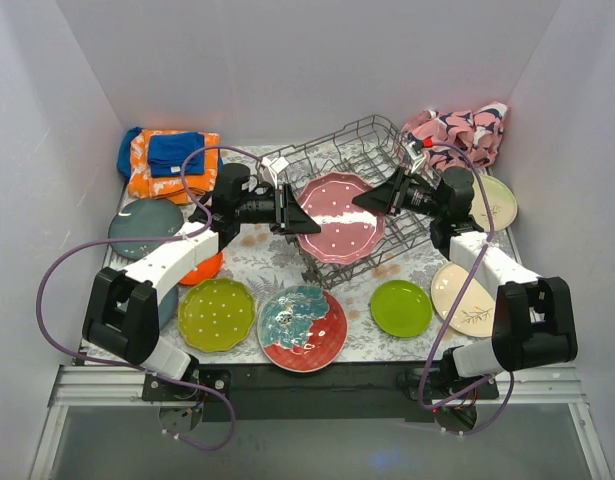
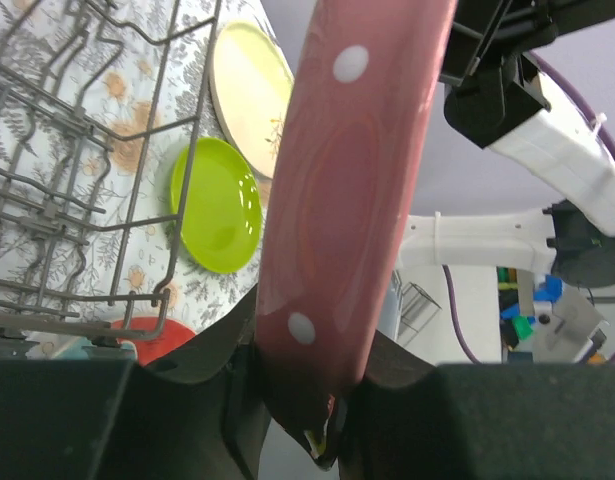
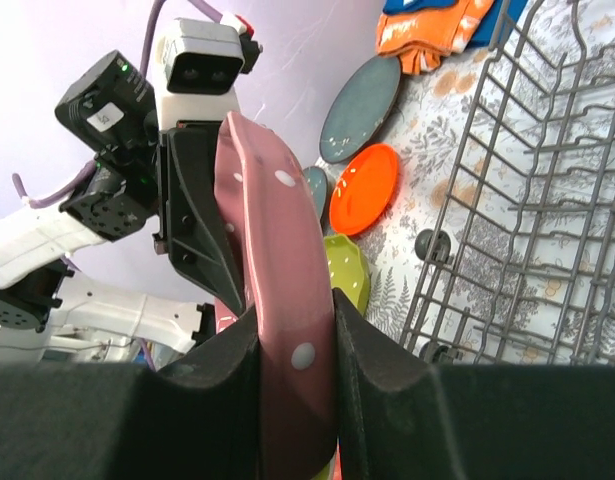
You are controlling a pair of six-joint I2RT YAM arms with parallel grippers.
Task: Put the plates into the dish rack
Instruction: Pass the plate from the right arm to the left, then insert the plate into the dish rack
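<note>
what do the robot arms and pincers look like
The left arm and right arm have white link shells between chunky black joint housings. A purple cable loops along each. The left pincer and right pincer are black, with flat wedge-shaped fingers.

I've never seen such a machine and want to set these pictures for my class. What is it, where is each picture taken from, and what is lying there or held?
These are two robot arms bolted to the near edge of a table. The wide picture looks down from above and behind: left arm on the left, right arm on the right. The other two come from a camera on each wrist. The left fingers and the right fingers, seen close up there, pinch opposite rims of one pink dotted plate over a wire dish rack. Around it lie more plates, such as a lime plate and a red flowered plate, and folded cloths behind.
</note>
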